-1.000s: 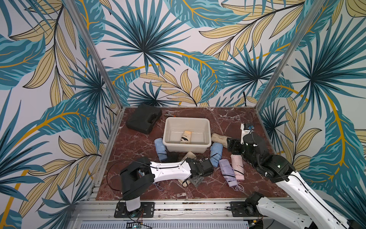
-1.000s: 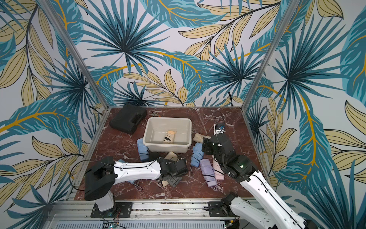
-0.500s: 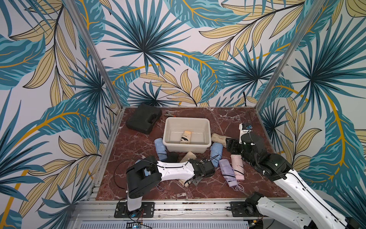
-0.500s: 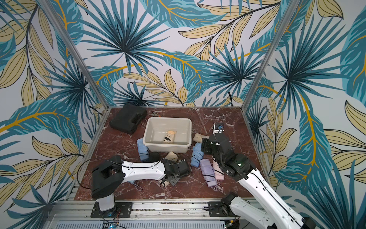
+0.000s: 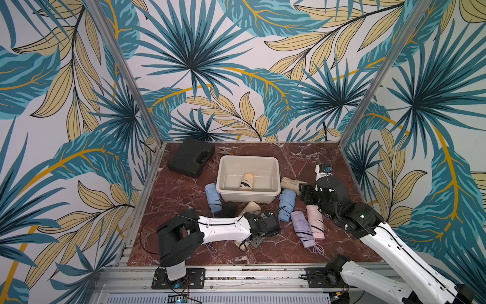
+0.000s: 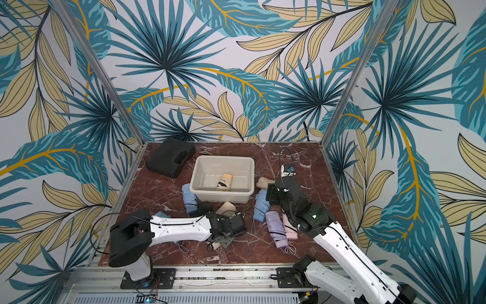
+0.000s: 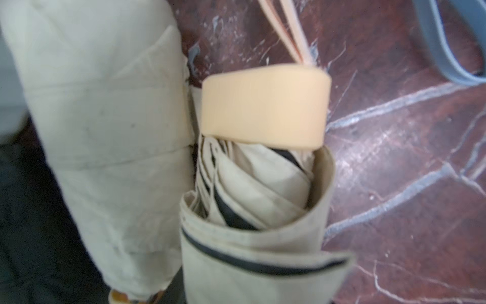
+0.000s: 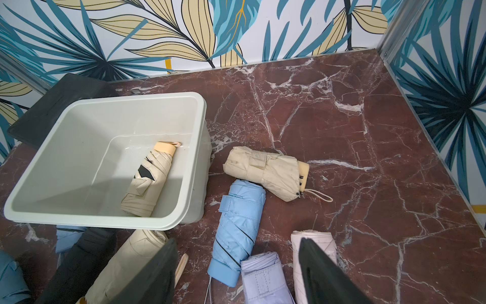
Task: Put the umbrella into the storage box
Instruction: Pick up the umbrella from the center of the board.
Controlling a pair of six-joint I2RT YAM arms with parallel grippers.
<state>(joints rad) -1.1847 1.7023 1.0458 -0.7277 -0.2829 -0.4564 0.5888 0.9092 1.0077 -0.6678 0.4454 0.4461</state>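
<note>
Here, right gripper (image 8: 235, 243) parted, empty; left gripper (image 5: 251, 240) low at cream umbrella (image 7: 259, 200).

We find the storage box (image 5: 247, 157) open-topped, its floor free beside one beige umbrella (image 5: 246, 182). A light-blue umbrella (image 5: 213, 201) and other folded ones crowd its near wall; the marble tabletop (image 5: 297, 160) past its far corner lies bare.
</note>
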